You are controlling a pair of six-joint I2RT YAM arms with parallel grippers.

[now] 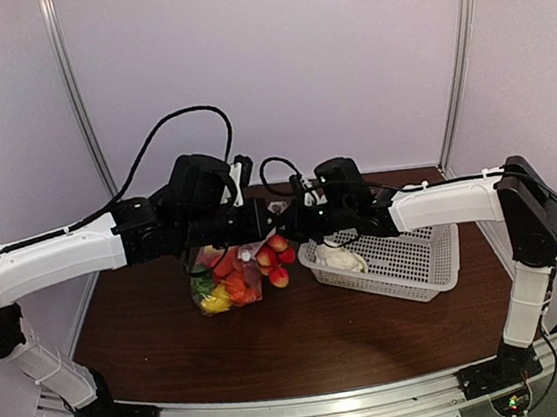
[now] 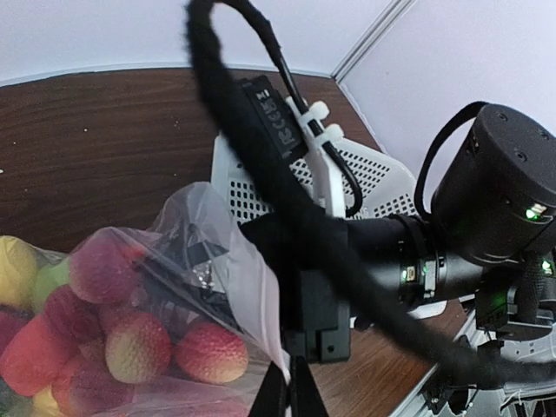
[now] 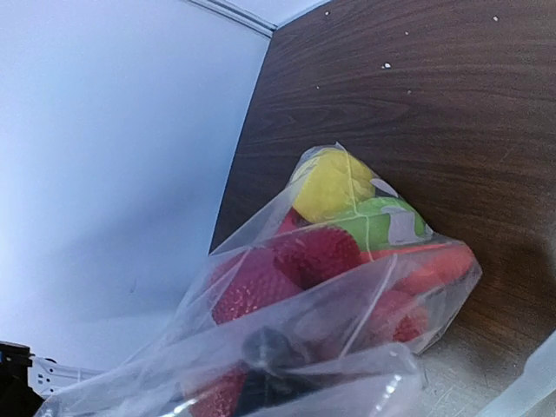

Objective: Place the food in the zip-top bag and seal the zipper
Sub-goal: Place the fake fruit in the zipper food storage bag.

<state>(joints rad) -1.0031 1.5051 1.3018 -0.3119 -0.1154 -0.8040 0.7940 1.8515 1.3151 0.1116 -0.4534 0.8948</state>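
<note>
Left of the basket point(image 1: 420, 258), left pincer point(image 1: 256, 223) and right pincer point(image 1: 295, 225) are clamping shut on the zip-top bag point(image 1: 206, 275) holding the food point(image 1: 239, 285).

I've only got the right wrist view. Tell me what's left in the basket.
Observer: One white cauliflower lies at the left end of the basket.
Operator: Report the other arm.
Observer: The left arm has its jaws shut on the top edge of the bag.
Operator: Place the bag against the basket for me.
Observer: The bag is just left of the basket's left end; I can't tell whether they touch.
</note>
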